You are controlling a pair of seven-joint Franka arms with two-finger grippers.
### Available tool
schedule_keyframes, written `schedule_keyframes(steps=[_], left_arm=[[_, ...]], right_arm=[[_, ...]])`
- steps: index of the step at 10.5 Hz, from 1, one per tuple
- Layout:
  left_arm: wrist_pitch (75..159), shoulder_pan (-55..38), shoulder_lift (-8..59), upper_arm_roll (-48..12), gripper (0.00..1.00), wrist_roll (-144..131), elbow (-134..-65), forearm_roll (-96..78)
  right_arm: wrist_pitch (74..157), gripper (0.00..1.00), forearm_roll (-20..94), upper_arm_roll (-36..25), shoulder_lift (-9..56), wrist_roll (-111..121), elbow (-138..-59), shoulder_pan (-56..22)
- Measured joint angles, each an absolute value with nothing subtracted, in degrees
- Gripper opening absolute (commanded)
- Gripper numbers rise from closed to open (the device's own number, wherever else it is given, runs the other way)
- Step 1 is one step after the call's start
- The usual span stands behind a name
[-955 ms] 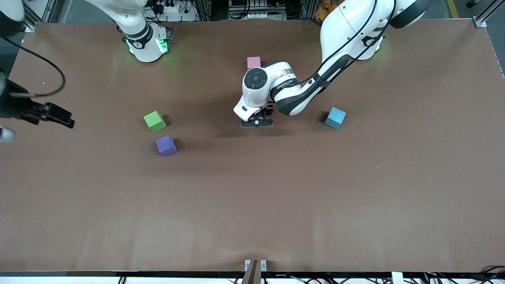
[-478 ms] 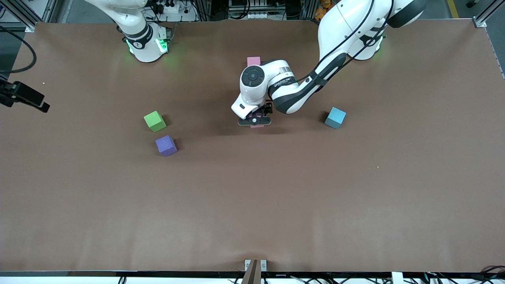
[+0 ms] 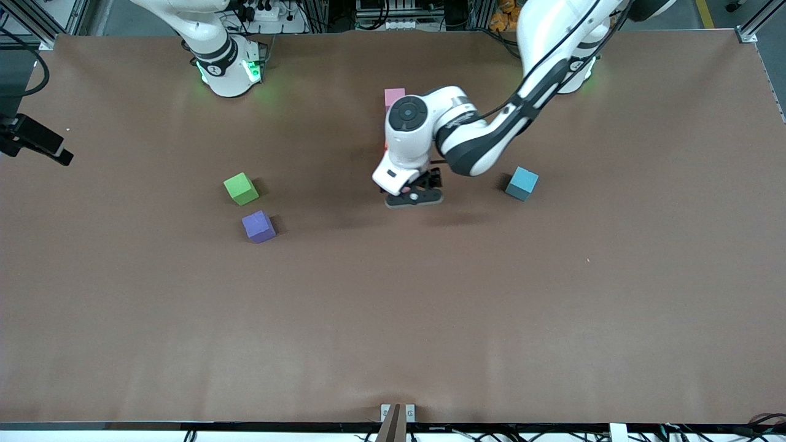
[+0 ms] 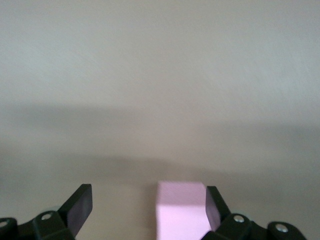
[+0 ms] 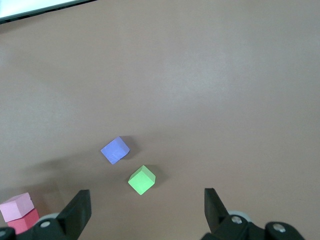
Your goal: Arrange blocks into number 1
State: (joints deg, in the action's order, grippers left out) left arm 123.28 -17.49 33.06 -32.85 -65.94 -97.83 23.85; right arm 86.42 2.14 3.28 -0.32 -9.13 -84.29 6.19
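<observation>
Front view of the brown table [image 3: 430, 319] with two arms based along its upper edge. The left arm reaches down to mid-table, its wrist covering most of the block row; the left gripper [image 3: 413, 197] hangs low over the table there, fingers spread wide and holding nothing. In the left wrist view a pink block [image 4: 181, 210] sits on the table by the open fingers [image 4: 80, 209], close to one finger in the image and clear of the other; whether it touches that finger cannot be told. A second pink block [image 3: 394, 96] shows in the front view just above the left wrist, farther from the front camera, with a sliver of an orange block [image 3: 385, 146] at the wrist's edge. The right wrist view shows a pink block lying next to a red block [image 5: 23, 221] at the frame's edge. The purple block [image 3: 258, 226] lies toward the right arm's end of the table, apart from the row, with a green cube [image 3: 241, 188] just beside it and farther from the front camera. A light blue cube [image 3: 522, 183] rests toward the left arm's end, near the left gripper. The right gripper [image 5: 146, 212] waits high above the table's end on the right arm's side, fingers fully apart and empty, looking down on the purple block and green cube.
</observation>
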Motion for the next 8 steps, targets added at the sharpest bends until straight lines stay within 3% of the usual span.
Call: schedule_keyframes(steps=[8], left_arm=[[116.43,-0.23,26.67,-32.65,1.0,-52.32,-98.05,23.8]], right_arm=[[87.05,1.0,2.22,3.28,-0.52,-9.14,-85.46,4.95]])
